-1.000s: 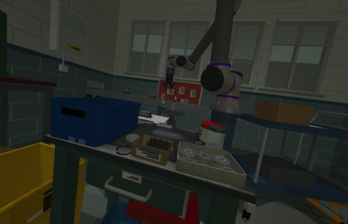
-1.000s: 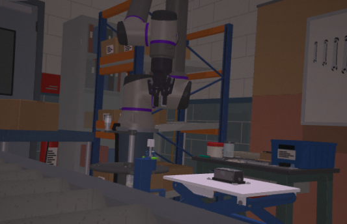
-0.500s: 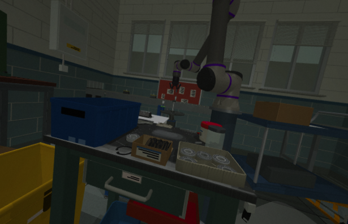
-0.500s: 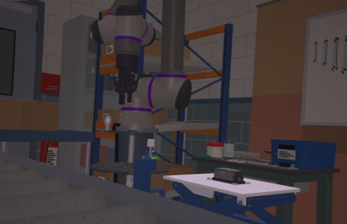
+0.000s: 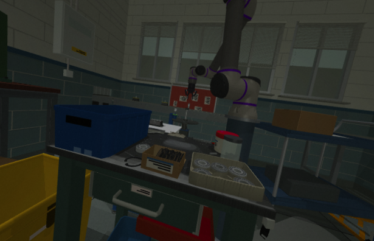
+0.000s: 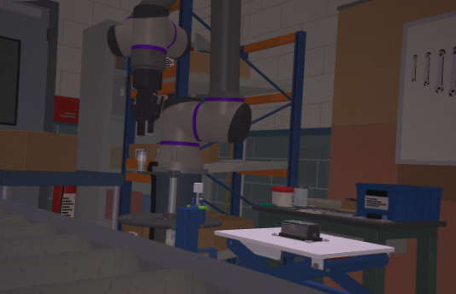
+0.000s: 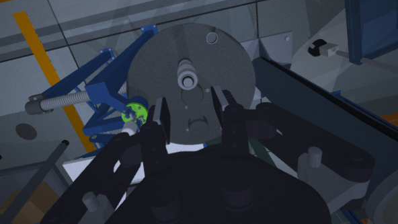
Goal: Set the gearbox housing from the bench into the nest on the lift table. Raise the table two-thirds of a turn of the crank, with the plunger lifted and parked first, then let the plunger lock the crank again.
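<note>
The dark gearbox housing point(image 6: 300, 230) sits in the nest on the white top of the lift table point(image 6: 304, 243), upright and level. Left of the table stands the blue crank post with the round grey crank wheel point(image 7: 190, 82), its upright handle point(image 6: 141, 159) rising from the rim. The plunger point(image 6: 198, 191), a small white knob over a green collar point(image 7: 134, 113), stands on top of the blue post. My gripper point(image 6: 145, 126) hangs well above the wheel, pointing down near the handle side. It is open and holds nothing.
Behind the lift table a blue and orange pallet rack point(image 6: 266, 107) stands against the wall. The green bench point(image 6: 347, 218) to the right carries a blue bin point(image 6: 396, 201), tubs and trays. A cardboard box point(image 5: 304, 121) lies on a side shelf.
</note>
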`<state>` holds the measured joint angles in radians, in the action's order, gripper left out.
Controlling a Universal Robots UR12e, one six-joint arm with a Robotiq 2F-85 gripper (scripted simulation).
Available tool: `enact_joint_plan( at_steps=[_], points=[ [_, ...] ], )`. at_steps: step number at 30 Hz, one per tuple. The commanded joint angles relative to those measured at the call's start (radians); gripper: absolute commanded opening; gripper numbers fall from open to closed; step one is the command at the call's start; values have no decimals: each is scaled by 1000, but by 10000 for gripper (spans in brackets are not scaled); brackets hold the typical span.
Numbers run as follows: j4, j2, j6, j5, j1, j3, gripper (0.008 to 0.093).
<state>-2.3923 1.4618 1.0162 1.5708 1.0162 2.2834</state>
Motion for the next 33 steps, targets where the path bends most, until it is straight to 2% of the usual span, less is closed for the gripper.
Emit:
enact_joint_plan(
  at_steps=[1, 33],
  points=[
    [0, 0, 1, 0, 0, -1, 480],
    [-48, -34, 4, 0, 4, 13, 480]
  ],
)
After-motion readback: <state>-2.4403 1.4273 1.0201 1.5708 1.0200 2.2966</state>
